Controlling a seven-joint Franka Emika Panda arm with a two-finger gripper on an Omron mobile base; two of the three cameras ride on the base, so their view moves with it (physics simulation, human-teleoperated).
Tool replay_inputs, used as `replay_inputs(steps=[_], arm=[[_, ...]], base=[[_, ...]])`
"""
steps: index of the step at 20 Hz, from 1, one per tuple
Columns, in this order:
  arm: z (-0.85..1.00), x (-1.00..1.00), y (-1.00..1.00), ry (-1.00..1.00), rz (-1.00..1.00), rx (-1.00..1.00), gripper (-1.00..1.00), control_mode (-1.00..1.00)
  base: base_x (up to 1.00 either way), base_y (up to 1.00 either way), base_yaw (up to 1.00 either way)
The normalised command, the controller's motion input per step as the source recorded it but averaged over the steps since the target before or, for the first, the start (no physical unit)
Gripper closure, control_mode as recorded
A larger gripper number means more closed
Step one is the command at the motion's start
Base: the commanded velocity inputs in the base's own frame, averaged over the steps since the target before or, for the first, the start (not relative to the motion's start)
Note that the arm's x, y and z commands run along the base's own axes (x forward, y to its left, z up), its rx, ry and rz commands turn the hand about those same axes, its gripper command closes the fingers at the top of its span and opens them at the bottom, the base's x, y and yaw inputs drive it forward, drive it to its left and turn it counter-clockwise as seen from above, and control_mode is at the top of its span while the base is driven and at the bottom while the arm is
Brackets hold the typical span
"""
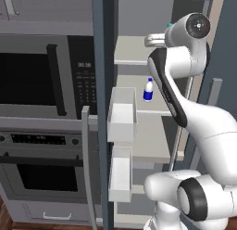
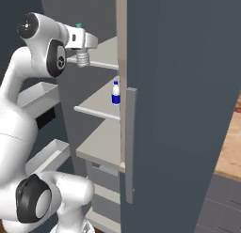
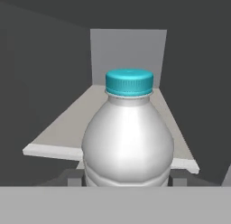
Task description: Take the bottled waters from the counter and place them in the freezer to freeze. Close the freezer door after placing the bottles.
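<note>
Clamped on the clear bottle (image 3: 128, 137), teal cap (image 3: 129, 81) up, body filling the hand view between the two grey fingertips (image 3: 72, 177) at bottom left and right; jaws closed around its sides. Gripper (image 2: 83, 58) raised high at the open freezer (image 1: 139, 145), level with an upper shelf (image 3: 63, 128) whose pale front edge runs just behind and below the bottle in the hand view, with the grey back wall (image 3: 128, 51) beyond. From the right base view, a speck of teal visible on top of the hand, the ribbed bottle end poking down below it. From the left base view, hand seen near the top right, pointing left into the cabinet. Second bottle (image 1: 148, 90), dark blue label and white top, standing upright on a middle shelf (image 2: 96, 105) inside the freezer, below the hand and well apart from it. Left door (image 1: 102, 108) swung wide open, seen edge-on, with two white bins (image 1: 122, 114) stacked one above the other on its inner face. Right slate-blue door (image 2: 183, 110) closed, with a long vertical handle (image 2: 131, 145) near its edge. Left of the freezer, a black-windowed microwave (image 1: 41, 78) over a built-in oven (image 1: 44, 173).
</note>
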Motion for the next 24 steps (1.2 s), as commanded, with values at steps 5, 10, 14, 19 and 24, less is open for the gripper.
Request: replay_inputs(steps=[5,10,14,19,24], arm=[[-0.13,0.56,-0.16,0.00,-0.02,0.00,1.00,-1.00],[-0.15,0.51,-0.09,0.00,0.00,0.00,1.00,-1.00],[-0.17,0.53,-0.08,0.00,0.00,0.00,1.00,-1.00],[-0.15,0.57,-0.11,0.00,0.00,0.00,1.00,-1.00],[-0.19,0.62,-0.03,0.00,0.00,0.00,1.00,-1.00]], base=[[0.00,0.00,0.00],[0.00,0.00,0.00],[0.00,0.00,0.00],[0.00,0.00,0.00],[0.00,0.00,0.00]])
